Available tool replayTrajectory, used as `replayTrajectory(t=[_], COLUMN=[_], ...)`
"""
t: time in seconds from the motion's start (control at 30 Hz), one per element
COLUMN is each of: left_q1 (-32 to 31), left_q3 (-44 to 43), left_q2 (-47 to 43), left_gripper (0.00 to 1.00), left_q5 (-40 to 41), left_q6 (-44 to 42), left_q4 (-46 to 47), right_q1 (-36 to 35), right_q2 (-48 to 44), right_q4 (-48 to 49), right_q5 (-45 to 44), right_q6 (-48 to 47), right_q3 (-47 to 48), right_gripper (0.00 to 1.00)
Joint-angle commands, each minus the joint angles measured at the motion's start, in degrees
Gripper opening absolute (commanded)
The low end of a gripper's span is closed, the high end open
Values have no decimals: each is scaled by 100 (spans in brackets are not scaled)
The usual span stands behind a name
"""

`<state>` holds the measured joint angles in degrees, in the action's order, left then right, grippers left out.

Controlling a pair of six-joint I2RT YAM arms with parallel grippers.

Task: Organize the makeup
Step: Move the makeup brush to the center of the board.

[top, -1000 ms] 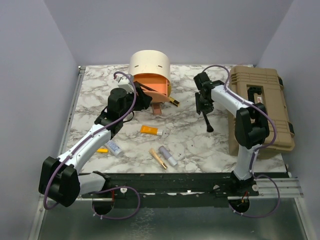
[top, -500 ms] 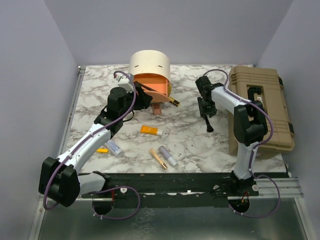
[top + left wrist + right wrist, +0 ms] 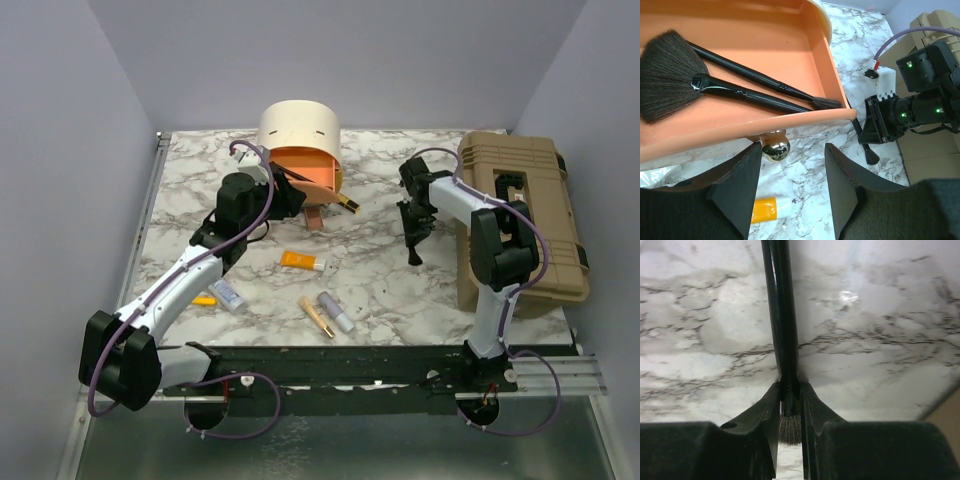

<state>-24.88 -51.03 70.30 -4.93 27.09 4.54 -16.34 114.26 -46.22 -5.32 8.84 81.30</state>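
Top view: the right gripper (image 3: 412, 238) grasps a black brush (image 3: 413, 252) over the marble table (image 3: 380, 285), near the tan toolbox (image 3: 520, 215).

Left wrist: the left gripper (image 3: 793, 156) is released and empty, facing the orange tray (image 3: 765, 30) that holds two black brushes (image 3: 747, 92).

Right wrist: the fingers (image 3: 760, 415) are clenched on the brush just above its bristles.

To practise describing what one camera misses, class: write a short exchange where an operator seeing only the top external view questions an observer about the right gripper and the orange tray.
Operator: Is the right gripper actually gripping that thin black brush?
Observer: Yes. The right wrist view shows its fingers shut on the handle, right next to the bristles.
Operator: What's in the orange tray?
Observer: The left wrist view shows a black fan brush and a slim black brush lying side by side inside.
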Motion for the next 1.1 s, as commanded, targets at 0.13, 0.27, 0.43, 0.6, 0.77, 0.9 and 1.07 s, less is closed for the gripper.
replayTrajectory(t=[0.13,0.27,0.43,0.6,0.77,0.9,1.07], left_q1=[-19,-17,-22,-16,-16,-19,-18], left_q3=[-265,-263,-294,-344,-280,-186,-180], left_q2=[157,125,171,190,111,39,10], left_gripper=[55,55,55,55,55,55,55], left_q5=[-41,-13,20,-5,-18,-4,9], left_q6=[-64,-68,-12,59,84,140,155], left_q4=[14,21,-13,-26,-27,-25,-25], right_q1=[-116,-384,-689,-691,-697,-699,-702], right_q2=[10,319,536,403,-52,-255,-283], right_q4=[305,61,-137,-21,316,642,1092], right_q5=[2505,2273,1794,1478,1615,1689,1591], right_q6=[-103,-189,-305,-238,-110,116,679], right_q3=[229,643,1042,925,384,-72,-318], right_gripper=[21,23,34,34,38,41,41])
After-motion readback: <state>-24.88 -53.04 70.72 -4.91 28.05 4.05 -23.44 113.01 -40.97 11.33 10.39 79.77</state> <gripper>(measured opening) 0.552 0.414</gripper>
